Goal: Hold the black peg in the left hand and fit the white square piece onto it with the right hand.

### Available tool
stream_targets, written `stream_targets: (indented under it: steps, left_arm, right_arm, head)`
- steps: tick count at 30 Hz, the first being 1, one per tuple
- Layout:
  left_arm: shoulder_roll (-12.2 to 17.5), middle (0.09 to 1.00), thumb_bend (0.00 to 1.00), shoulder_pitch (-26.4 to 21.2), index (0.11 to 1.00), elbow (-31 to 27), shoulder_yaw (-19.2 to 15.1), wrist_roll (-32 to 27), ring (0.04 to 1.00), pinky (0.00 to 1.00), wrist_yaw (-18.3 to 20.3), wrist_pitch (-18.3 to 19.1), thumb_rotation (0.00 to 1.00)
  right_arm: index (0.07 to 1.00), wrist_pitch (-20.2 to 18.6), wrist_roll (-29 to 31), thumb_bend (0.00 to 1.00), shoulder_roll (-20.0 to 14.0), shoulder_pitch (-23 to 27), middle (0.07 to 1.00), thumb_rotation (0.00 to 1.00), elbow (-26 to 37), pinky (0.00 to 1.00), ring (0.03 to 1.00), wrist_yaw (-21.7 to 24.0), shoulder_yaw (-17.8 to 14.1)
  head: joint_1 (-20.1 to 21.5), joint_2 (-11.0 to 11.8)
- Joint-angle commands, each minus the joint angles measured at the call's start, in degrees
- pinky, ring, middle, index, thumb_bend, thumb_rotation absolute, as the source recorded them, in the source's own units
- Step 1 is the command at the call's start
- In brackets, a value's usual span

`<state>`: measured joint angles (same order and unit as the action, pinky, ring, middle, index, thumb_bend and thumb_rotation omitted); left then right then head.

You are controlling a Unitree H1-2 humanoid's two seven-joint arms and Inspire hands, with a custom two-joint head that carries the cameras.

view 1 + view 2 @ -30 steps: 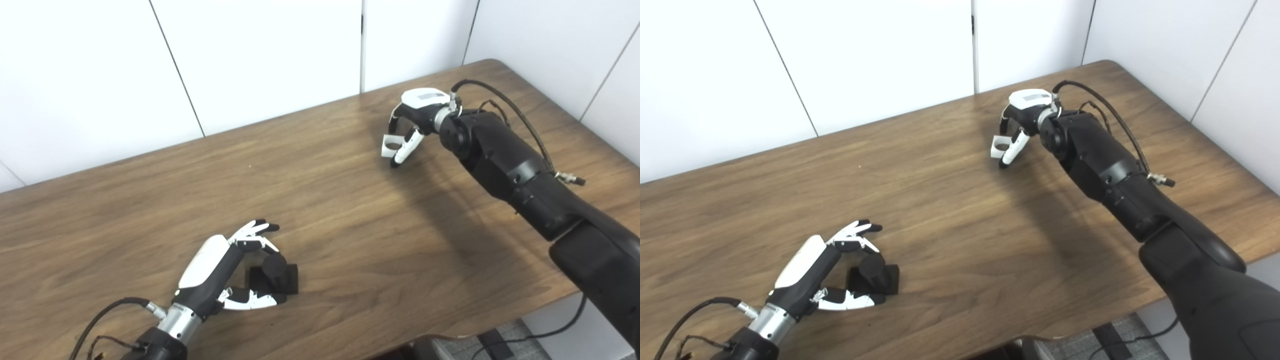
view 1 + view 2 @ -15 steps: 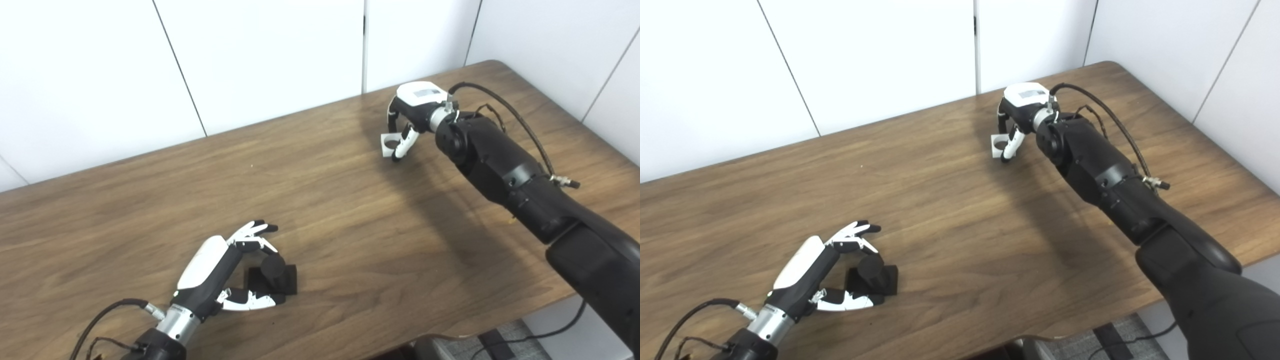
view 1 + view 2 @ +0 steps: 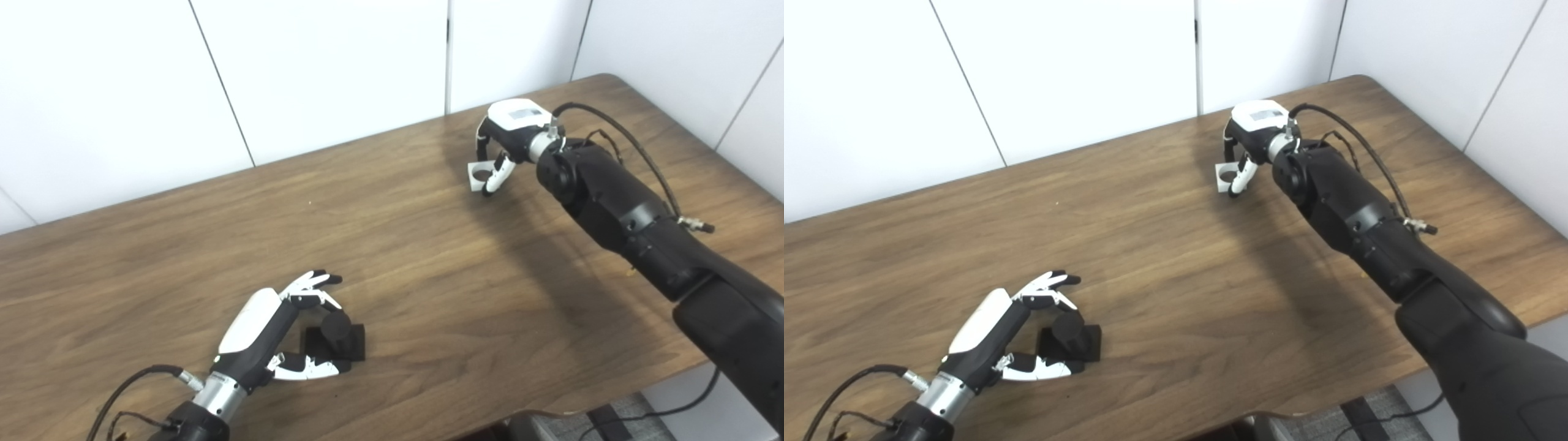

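Note:
The black peg stands upright on its black square base at the near left of the wooden table. My left hand is curled around it, open: fingers spread above and behind the peg, thumb low in front of the base. Far across the table, my right hand points down. Its fingers and thumb are closed on the white square piece, which has a round hole and sits tilted. I cannot tell whether the piece touches the table.
White wall panels rise just behind the table's far edge. The table's right corner lies beyond my right forearm. Below the near right edge there is grey floor with a black cable.
My right hand, with the white piece, has drawn slightly back toward the far edge. The view has shifted a little. My left hand and the peg are as before.

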<state>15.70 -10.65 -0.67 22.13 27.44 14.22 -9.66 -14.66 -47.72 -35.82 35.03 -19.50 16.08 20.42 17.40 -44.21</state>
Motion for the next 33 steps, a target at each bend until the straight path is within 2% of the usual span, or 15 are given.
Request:
stream_targets:
  steps: [1, 3, 7, 10, 17, 22, 26, 33]
  left_arm:
    - [1.82, 0.876, 0.52, 1.33, 0.492, 1.21, 0.26, 2.09, 0.943, 0.86, 2.57, 4.16, 0.07]
    - [1.89, 0.880, 0.52, 1.21, 0.492, 1.40, 0.20, 1.82, 0.949, 0.87, 2.80, 4.35, 0.07]
    - [1.92, 0.883, 0.52, 1.07, 0.491, 1.72, 0.09, 1.75, 0.952, 0.87, 2.75, 4.25, 0.06]
    - [1.97, 0.883, 0.52, 0.91, 0.491, 2.04, 0.07, 1.73, 0.952, 0.87, 2.63, 3.99, 0.06]
    - [2.05, 0.883, 0.52, 0.80, 0.492, 1.81, 0.10, 1.95, 0.952, 0.87, 2.89, 4.67, 0.07]
    - [1.38, 0.888, 0.52, 0.66, 0.492, 1.38, 0.48, 2.23, 0.957, 0.86, 3.02, 5.34, 0.06]
    - [0.17, 0.889, 0.52, 0.20, 0.492, 2.16, 1.26, 2.93, 0.960, 0.90, 2.66, 5.96, 0.07]
    - [-1.57, 0.886, 0.52, -1.03, 0.492, 4.55, 2.64, 5.34, 0.959, 0.90, 1.21, 6.04, 0.08]
  right_arm:
    - [0.484, 0.67, 1.65, 0.52, -1.42, 0.01, 0.761, 0.14, 3.38, 0.70, 0.792, 0.98, -1.49]
    - [0.485, 0.35, 3.03, 0.52, -1.17, 0.28, 0.771, 0.14, 6.00, 0.68, 0.799, 1.45, -2.79]
    - [0.487, -1.03, 3.68, 0.51, -1.21, 1.15, 0.788, 0.14, 10.56, 0.71, 0.817, 3.66, -4.14]
    - [0.486, -0.04, 3.96, 0.52, -1.45, 1.55, 0.776, 0.14, 13.21, 0.68, 0.809, 3.59, -5.02]
    - [0.486, 0.14, 4.09, 0.51, -2.27, 1.51, 0.769, 0.14, 21.11, 0.70, 0.807, 6.91, -6.31]
    - [0.485, 2.34, 6.13, 0.51, -2.62, 0.14, 0.760, 0.14, 26.64, 0.68, 0.787, 8.32, -7.50]
    - [0.484, 4.32, 7.92, 0.52, -2.69, -0.83, 0.774, 0.14, 29.41, 0.67, 0.795, 8.73, -8.01]
    - [0.482, 7.17, 12.14, 0.52, -2.42, -1.88, 0.768, 0.14, 34.05, 0.70, 0.815, 10.35, -8.95]
  head:
    - [0.02, 0.05]
    - [-0.01, 0.16]
    - [-0.10, 0.35]
    - [0.02, 0.34]
    - [-0.71, 0.14]
    - [-6.68, -0.79]
    - [-13.49, -1.53]
    - [-21.11, -2.08]
